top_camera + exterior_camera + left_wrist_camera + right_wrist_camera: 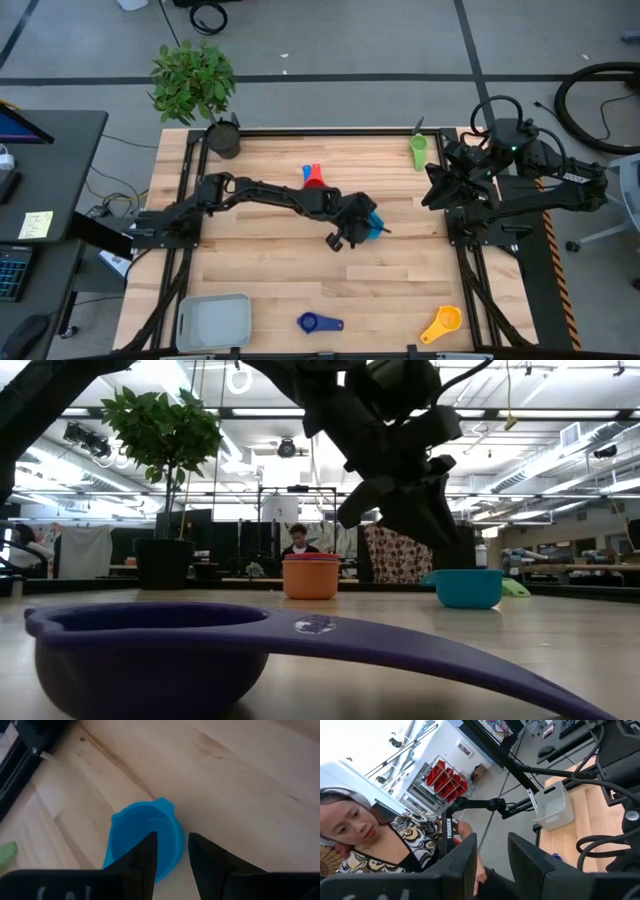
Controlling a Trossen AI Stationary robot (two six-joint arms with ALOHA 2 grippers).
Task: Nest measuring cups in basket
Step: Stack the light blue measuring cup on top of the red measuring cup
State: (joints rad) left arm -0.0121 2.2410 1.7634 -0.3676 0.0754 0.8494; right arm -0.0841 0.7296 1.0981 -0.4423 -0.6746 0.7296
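Note:
A light blue measuring cup stands upright on the wood near the table's middle. My left gripper hovers open just above it, slanting down, one finger over its bowl and one outside its rim. An orange cup with a red one inside stands farther back. A green cup lies at the far right, with a dark blue cup and a yellow cup near the front edge. The grey basket sits at the near left corner. My right gripper waits open, raised at the right edge.
A dark pot with a green plant stands at the far left corner. A black frame runs around the tabletop. Bare wood lies between the light blue cup and the basket. A person shows beyond the table in the right wrist view.

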